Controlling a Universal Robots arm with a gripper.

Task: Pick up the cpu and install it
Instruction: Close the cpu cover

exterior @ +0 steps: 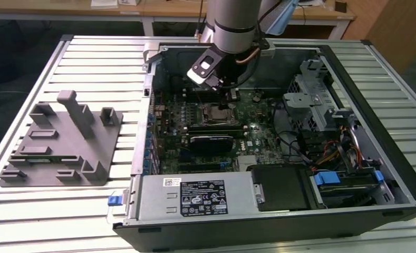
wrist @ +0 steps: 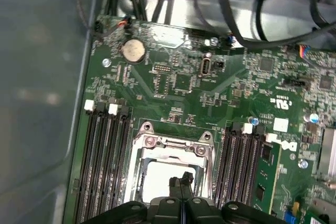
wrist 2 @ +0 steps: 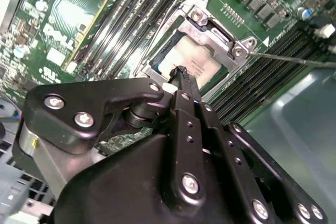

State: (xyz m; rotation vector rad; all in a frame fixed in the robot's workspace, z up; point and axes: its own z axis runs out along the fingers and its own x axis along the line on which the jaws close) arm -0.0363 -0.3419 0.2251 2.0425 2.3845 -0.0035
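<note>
The gripper (wrist 2: 181, 73) hangs inside the open computer case (exterior: 264, 232), its black fingers (wrist 2: 189, 124) pressed together with nothing between them, tips poised right over the cpu (wrist 2: 194, 61). Whether the tips touch the chip cannot be told. The cpu lies flat in the socket (wrist 2: 218, 32) on the green motherboard (wrist: 184, 82), its pale silver top framed by the socket's metal bracket with its screws. In the first wrist view the closed tips of the gripper (wrist: 182, 178) overlap the cpu (wrist: 160, 179), and a bank of dark memory slots (wrist: 107, 156) runs along each of 2 opposite sides of the socket; a round coin battery (wrist: 133, 50) sits further up the board. In the exterior view the arm reaches down into the case from above, and a grey moulded fixture (exterior: 60, 142) rests on the slatted table (exterior: 95, 58) at the exterior view's left, well apart from the case
</note>
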